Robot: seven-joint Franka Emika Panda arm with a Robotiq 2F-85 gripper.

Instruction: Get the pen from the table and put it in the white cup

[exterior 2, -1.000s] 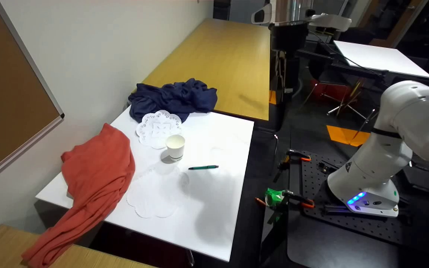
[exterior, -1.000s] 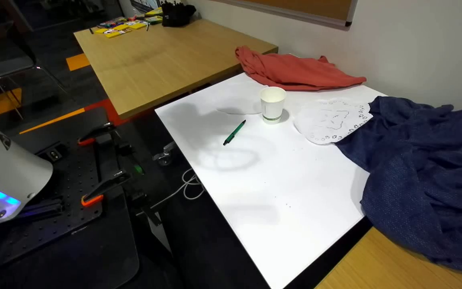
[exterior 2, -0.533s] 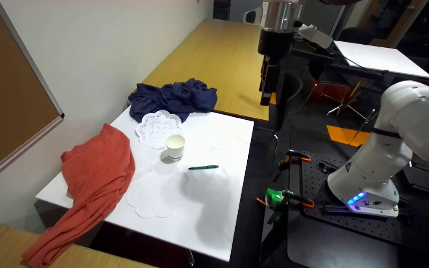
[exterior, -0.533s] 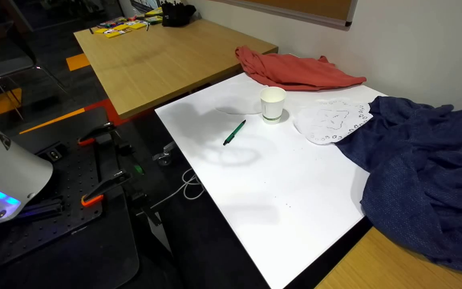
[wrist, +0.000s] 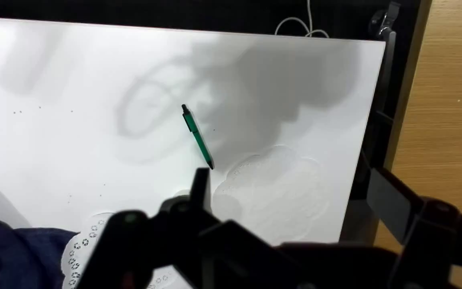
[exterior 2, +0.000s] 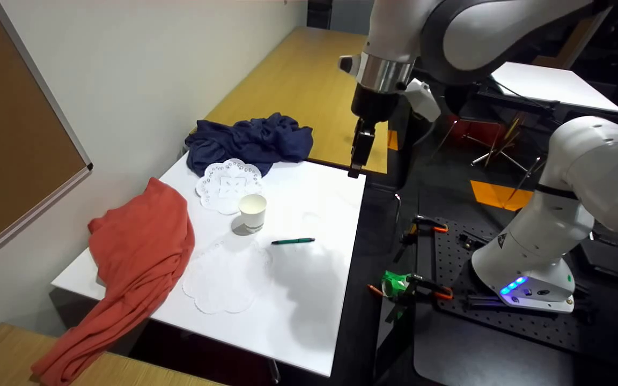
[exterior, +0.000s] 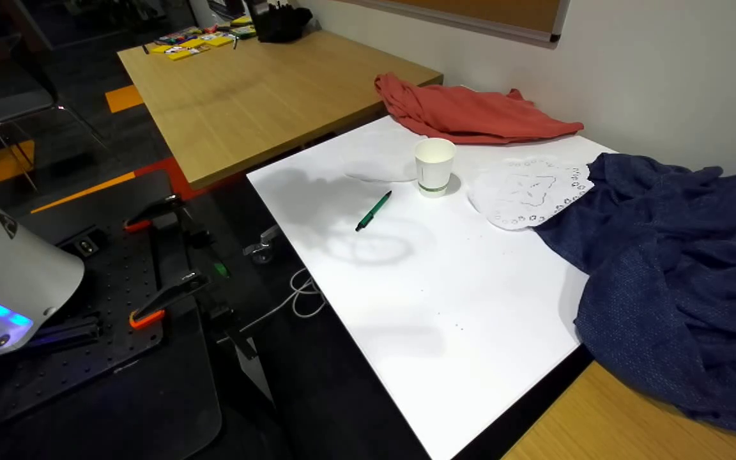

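The green pen (wrist: pixel 197 136) lies on the worktop (wrist: pixel 94 160), lower than the tool (wrist: pixel 293 182) (and well apart). Its fingers (wrist: pixel 388 201) are spread wide.

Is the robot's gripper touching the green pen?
Apart. In an exterior view, the gripper hangs away from the green pen, with white table showing between them.
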